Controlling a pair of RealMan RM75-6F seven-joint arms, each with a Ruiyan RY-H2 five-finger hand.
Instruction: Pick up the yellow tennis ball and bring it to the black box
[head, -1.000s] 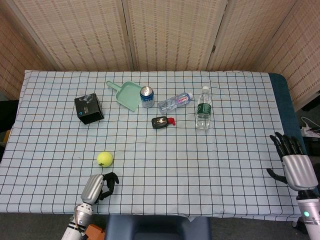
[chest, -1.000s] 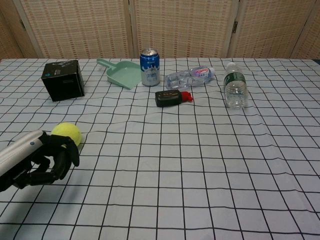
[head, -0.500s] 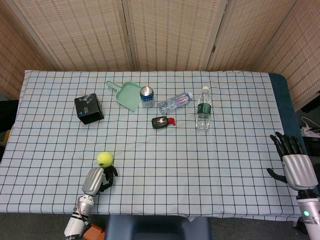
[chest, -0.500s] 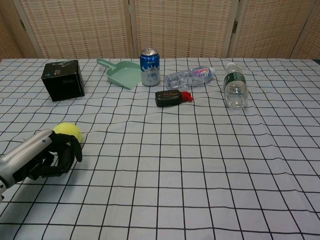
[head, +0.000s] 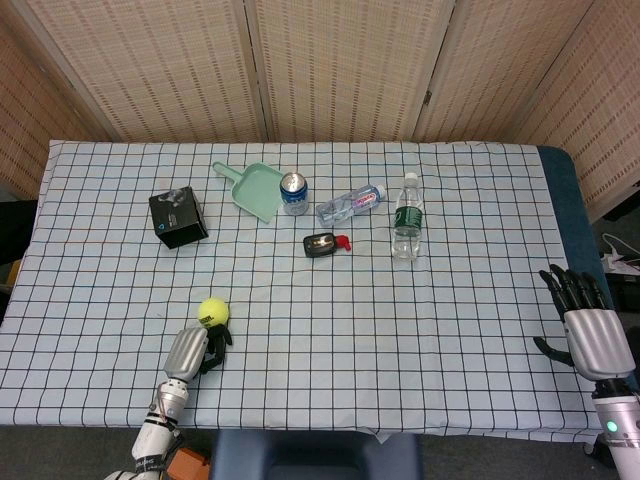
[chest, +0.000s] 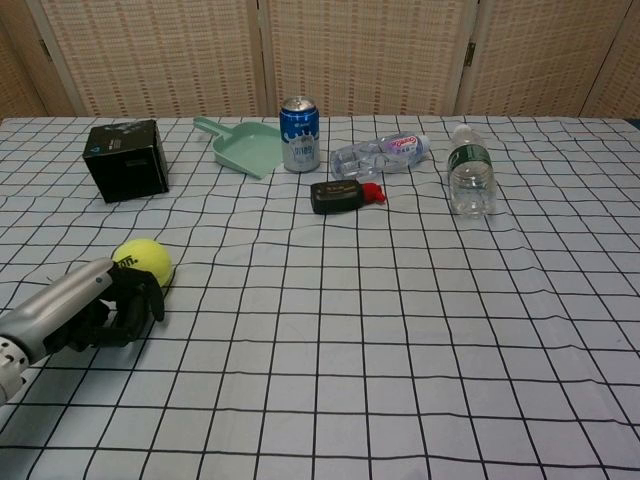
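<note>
— What is standing between the tennis ball (chest: 142, 261) and the black box (chest: 126, 159)?
— Bare checked cloth (head: 120, 275) is lying between them.
— And farther right?
— The dustpan (chest: 243, 145), can (chest: 300, 134), lying bottle (chest: 380, 153), small black bottle (chest: 337, 195) and upright bottle (chest: 470, 171) are crowding the far middle, the dustpan close to the box.

The left hand (head: 192, 350) reaches along the near left of the table (head: 470, 240), its dark fingers (head: 218, 340) just under the yellow tennis ball (head: 212, 311). The black box (head: 178, 217) sits farther back.
</note>
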